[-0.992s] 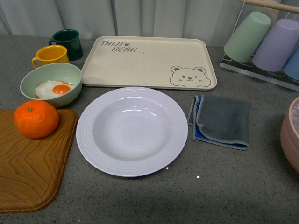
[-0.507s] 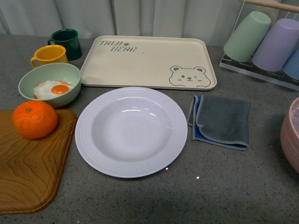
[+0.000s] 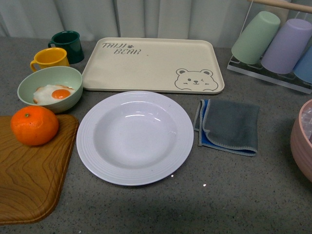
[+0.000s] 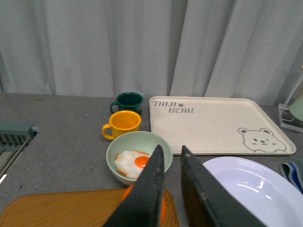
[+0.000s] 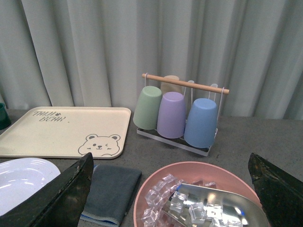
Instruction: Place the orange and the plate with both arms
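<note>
Two items, one per arm. Orange [image 3: 35,126] sits on the wooden board [image 3: 29,185], at the plate's [image 3: 135,141] 9 o'clock, with the egg bowl [image 3: 29,85] just beside it at its 12. Plate lies flat and empty, tray [image 3: 151,63] at its 12, cloth [image 3: 229,126] near its rim at 3. Neither arm shows in the front view.

Left gripper [image 4: 169,189]: jaws parted by a narrow slit, nothing held, orange partly hidden under the fingertips. Right gripper [image 5: 170,198]: jaws spread wide, empty, pink ice bowl [image 5: 156,182] beyond it.

Handling, my guess: orange is light and firm with some give. The dimpled skin should grip fine, but it's round and will roll if nudged. I'd open wider and close across its widest girth from above, moderate squeeze. Plate looks rigid, glossy, likely slippery and heavier. Lying flat, only the ridged rim is grabbable. I'd pinch it at 3 o'clock with a deep bite and expect it to droop from leverage.
</note>
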Available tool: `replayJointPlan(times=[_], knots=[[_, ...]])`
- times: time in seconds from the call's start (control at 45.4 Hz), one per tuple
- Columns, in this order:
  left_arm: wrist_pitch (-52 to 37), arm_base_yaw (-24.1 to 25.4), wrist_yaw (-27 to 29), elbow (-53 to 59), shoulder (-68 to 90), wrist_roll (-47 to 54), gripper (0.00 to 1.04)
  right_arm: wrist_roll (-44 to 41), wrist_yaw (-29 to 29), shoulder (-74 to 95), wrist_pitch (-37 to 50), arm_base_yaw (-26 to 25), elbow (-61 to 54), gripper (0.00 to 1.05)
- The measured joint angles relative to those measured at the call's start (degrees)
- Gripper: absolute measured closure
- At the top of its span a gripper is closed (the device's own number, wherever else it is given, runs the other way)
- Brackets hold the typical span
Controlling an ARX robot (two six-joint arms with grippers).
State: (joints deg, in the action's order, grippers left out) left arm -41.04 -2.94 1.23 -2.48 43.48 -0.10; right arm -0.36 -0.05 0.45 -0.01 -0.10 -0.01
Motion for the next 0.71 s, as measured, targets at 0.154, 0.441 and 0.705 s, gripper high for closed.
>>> replayJointPlan(times=[0.154, 0.441, 0.705], knots=[[4.3, 2.7, -1.1, 1.2, -5.8, -0.1, 1.01, 0.0, 0.0, 0.0, 0.0, 0.0, 0.0, 0.09], [14.4, 2.8, -1.1, 1.3, -16.7, -0.1, 1.01, 0.0, 0.0, 0.0, 0.0, 0.0, 0.0, 0.09], [21.7, 2.8, -1.1, 1.3, -24.4, -0.1, 1.01, 0.0, 0.0, 0.0, 0.0, 0.0, 0.0, 0.09]])
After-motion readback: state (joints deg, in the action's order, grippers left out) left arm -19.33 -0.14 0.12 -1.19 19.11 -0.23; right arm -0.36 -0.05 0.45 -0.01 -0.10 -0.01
